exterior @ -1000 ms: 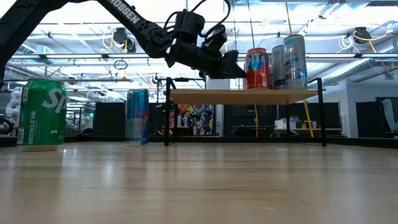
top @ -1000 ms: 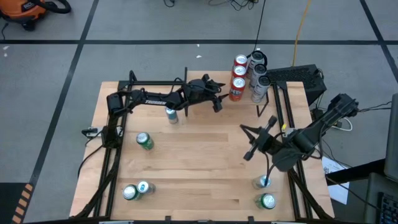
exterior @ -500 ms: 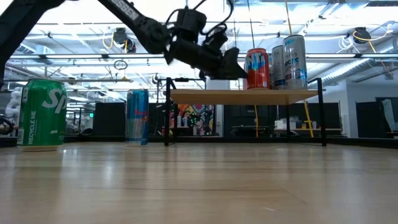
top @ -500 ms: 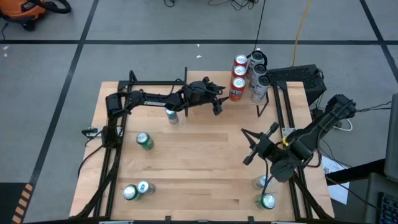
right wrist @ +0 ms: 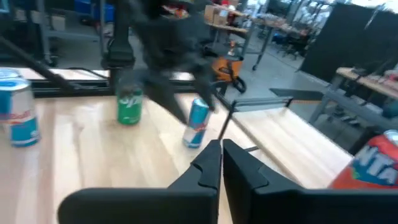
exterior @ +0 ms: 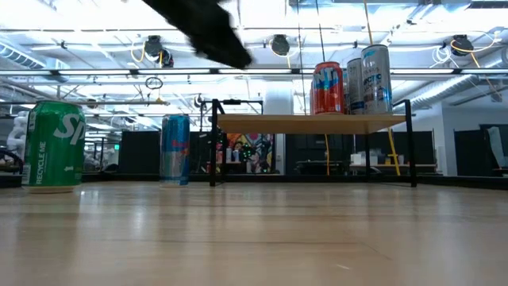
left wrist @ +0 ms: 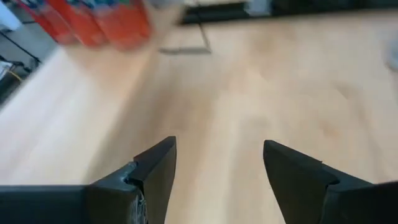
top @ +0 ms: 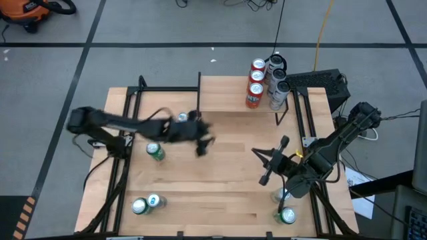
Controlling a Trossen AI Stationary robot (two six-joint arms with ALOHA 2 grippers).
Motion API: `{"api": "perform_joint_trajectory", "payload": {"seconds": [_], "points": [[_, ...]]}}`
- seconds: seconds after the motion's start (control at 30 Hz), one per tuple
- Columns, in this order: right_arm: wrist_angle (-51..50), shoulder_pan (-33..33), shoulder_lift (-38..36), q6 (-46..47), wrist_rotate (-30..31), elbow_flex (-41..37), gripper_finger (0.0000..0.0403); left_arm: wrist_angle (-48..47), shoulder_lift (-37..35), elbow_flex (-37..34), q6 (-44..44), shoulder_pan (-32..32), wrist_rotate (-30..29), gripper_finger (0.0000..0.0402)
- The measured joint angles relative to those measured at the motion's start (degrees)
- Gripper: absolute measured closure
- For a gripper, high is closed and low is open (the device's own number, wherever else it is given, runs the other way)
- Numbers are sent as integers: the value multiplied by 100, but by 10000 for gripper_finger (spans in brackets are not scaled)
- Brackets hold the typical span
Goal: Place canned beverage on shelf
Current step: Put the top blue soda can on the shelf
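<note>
Jaws parted and empty, left gripper (top: pixel 202 148) hangs over the surface, likely free for another can; right gripper (top: pixel 265 168) is closed. Red cans (top: pixel 255 85) occupy the shelf (top: pixel 223 93).

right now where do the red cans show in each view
High view: red cans at the table's far edge, right of centre.
Low view: red cans on the shelf.
Left wrist view: red cans, blurred, top-left corner.
Right wrist view: one at the right edge.
Shared landmark: the shelf.
</note>
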Motion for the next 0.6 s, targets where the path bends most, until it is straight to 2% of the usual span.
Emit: {"api": "perform_joint_trajectory", "payload": {"seconds": [0.1, 0.17, 0.3, 0.4, 0.5, 0.6], "points": [[12, 4, 0, 82, -25, 0, 385, -756, -593, -431, -716, -818, -584, 167], [33, 2, 0, 103, -24, 0, 376, -1386, -827, -605, -1287, -1256, -731, 167], [84, -20, 12, 60, -15, 0, 355, -2388, -1034, -712, -2376, -1707, -1620, 160], [114, -60, 79, 14, -13, 0, 330, -2890, -1061, -710, -2685, -1586, -2259, 139], [120, -121, 202, 53, 7, 0, 296, -3168, -1070, -712, -2593, -1234, -2476, 104], [118, -224, 258, 62, 21, 0, 254, -3284, -1063, -711, -2386, -661, -2451, 60]]}}
